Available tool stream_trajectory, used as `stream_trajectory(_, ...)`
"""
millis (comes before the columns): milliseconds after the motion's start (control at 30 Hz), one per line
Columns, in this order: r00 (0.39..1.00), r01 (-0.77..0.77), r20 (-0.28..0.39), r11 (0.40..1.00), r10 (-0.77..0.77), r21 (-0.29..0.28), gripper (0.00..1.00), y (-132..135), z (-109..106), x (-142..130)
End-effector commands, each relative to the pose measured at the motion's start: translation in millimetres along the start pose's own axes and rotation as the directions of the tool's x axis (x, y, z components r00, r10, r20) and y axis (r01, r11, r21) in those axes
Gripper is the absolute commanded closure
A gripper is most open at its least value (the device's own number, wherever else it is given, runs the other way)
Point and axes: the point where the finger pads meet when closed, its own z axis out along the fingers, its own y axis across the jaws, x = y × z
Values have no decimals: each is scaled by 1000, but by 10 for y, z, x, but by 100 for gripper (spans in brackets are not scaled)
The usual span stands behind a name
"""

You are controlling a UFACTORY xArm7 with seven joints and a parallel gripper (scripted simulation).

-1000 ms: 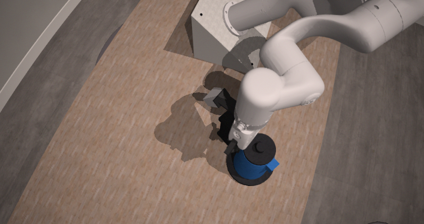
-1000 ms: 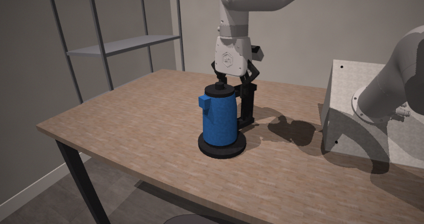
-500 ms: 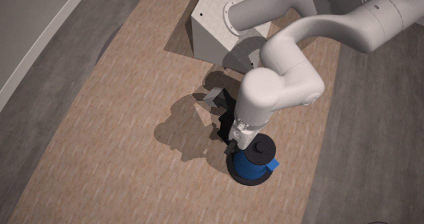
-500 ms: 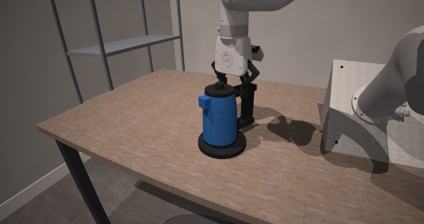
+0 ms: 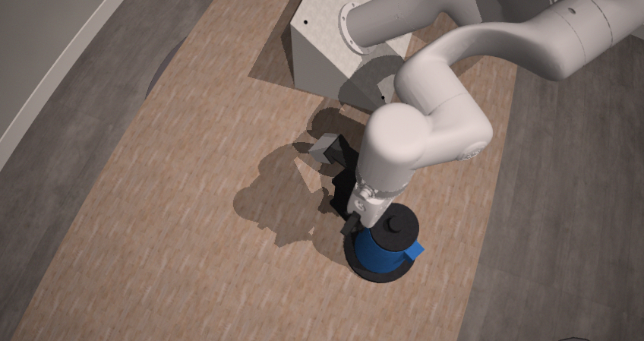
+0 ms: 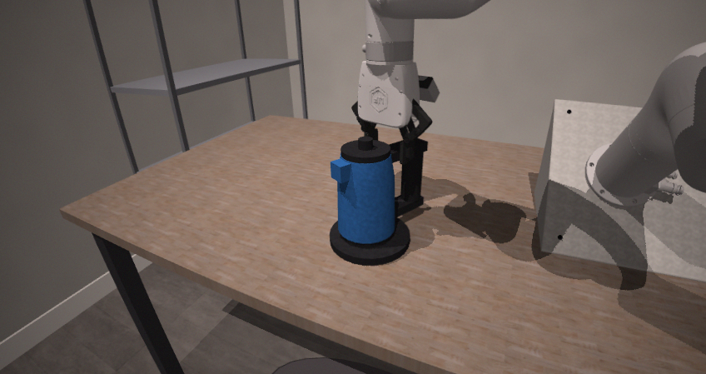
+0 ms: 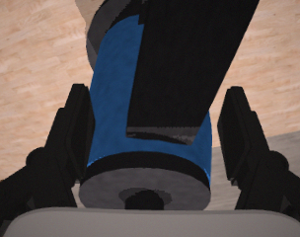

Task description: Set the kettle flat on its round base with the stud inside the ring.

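The blue kettle (image 6: 366, 201) stands upright on its round base (image 6: 369, 251) on the counter (image 6: 198, 211); my pincer (image 6: 391, 135), spread and empty, is around the handle (image 6: 410, 172).

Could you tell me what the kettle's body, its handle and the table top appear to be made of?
The kettle body looks like matte blue plastic or painted metal: faintly mottled, no shine. Its handle, like the lid and base, appears to be black plastic, dark with a greyish sheen where the light catches it. The table top looks like light wood or wood laminate, judging by its streaked plank-like grain.
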Motion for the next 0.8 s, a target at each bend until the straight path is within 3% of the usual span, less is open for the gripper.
stream_trajectory(0, 1000, 0, 1, 1000, 0, 5, 19, -13, -18, 0)
stream_trajectory(500, 1000, 0, 1, 1000, 0, 5, 19, -13, -43, 0)
stream_trajectory(633, 1000, 0, 1, 1000, 0, 5, 19, -12, -181, 0)
stream_trajectory(767, 1000, 0, 1, 1000, 0, 5, 19, -11, -473, 0)
